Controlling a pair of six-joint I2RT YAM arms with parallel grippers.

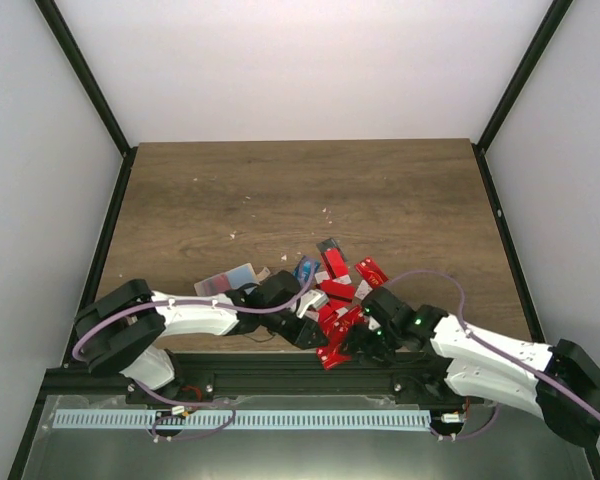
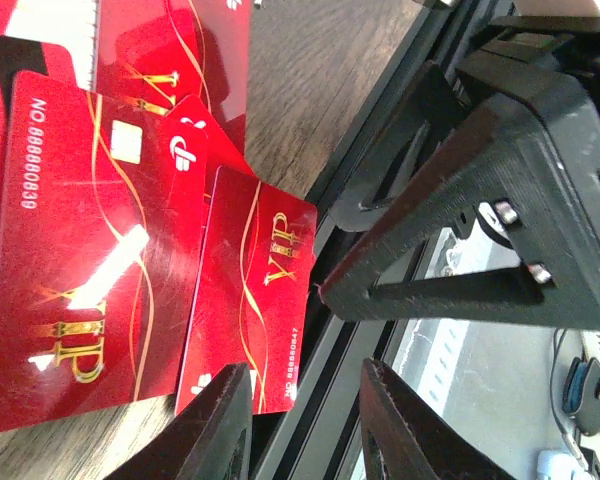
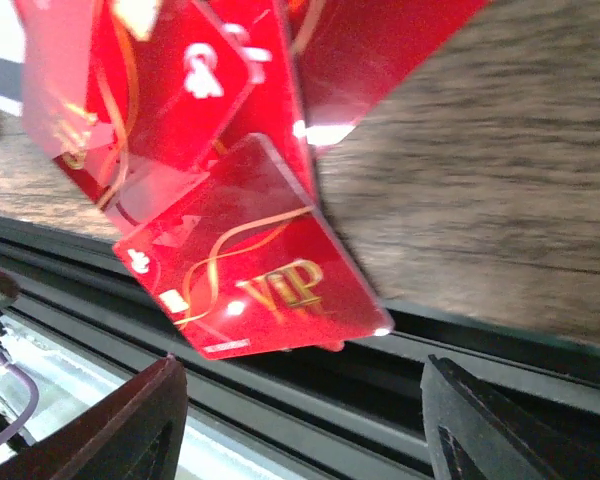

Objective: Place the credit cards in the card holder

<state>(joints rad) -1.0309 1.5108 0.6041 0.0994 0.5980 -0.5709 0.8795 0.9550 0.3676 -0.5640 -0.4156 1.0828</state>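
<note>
Where credit cards (image 3: 270,290) overhang the edge of the table (image 3: 500,200), both jaws gape empty.

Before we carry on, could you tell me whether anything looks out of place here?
Yes: one red VIP card juts past the near edge of the table, over the black rail, and could slip off.

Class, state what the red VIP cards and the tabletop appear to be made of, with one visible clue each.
Red VIP cards: probably glossy plastic; bright glare patches, thin rigid edges. Tabletop: wood or wood-look laminate, matte; brown grain streaks, hard to tell which.
</note>
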